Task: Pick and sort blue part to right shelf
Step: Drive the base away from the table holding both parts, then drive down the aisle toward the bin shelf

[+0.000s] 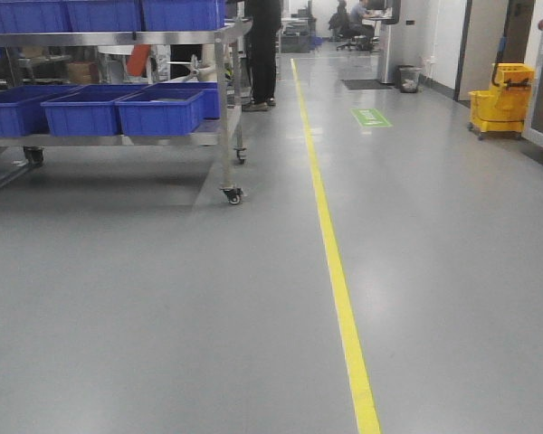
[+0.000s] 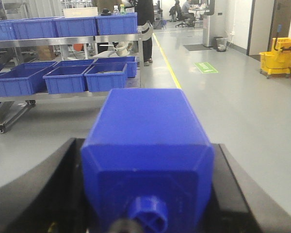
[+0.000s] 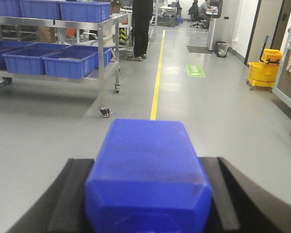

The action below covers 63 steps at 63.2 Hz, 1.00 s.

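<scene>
**Operator:** End effector status?

**Technician:** The left end effector (image 2: 146, 145) is clamped on the blue part (image 2: 148, 121), with its cap (image 2: 148, 216) toward the camera. The right end effector (image 3: 148, 162) grips a blue block (image 3: 148, 145).

**Operator:** Progress?

**Technician:** Pick complete; placement outstanding. The right shelf (image 1: 223, 108) with blue bins (image 1: 160, 113) stands at 10 o'clock across the floor (image 1: 163, 316), well apart.
</scene>
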Tool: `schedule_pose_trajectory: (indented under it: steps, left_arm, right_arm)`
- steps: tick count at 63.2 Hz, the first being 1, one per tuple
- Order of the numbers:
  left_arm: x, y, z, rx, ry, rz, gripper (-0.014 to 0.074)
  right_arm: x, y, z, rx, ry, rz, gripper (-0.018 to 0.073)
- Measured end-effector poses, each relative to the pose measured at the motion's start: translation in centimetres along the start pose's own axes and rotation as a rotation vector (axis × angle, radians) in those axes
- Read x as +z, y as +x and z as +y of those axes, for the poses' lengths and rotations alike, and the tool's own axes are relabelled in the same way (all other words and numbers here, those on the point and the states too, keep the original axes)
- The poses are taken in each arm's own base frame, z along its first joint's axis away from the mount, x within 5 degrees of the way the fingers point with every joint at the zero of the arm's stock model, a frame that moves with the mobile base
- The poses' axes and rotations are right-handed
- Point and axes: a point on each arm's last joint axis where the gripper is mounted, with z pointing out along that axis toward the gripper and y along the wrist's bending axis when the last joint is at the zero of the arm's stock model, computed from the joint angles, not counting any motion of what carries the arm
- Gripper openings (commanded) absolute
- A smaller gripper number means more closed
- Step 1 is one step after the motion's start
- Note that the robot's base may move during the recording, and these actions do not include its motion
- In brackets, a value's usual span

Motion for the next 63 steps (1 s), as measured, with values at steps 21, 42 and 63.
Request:
schedule_pose_trajectory:
  steps: [21,42,63]
  left_arm:
    - [0.0,0.0,0.0,0.0,0.0,0.0,0.0261]
    - [0.0,0.0,0.0,0.0,0.0,0.0,0.0261]
    - [0.0,0.0,0.0,0.0,0.0,0.0,0.0261]
  right_arm:
    - [0.0,0.0,0.0,0.0,0.0,0.0,0.0399]
    - [0.0,0.0,0.0,0.0,0.0,0.0,0.0399]
    - [0.0,0.0,0.0,0.0,0.0,0.0,0.0399]
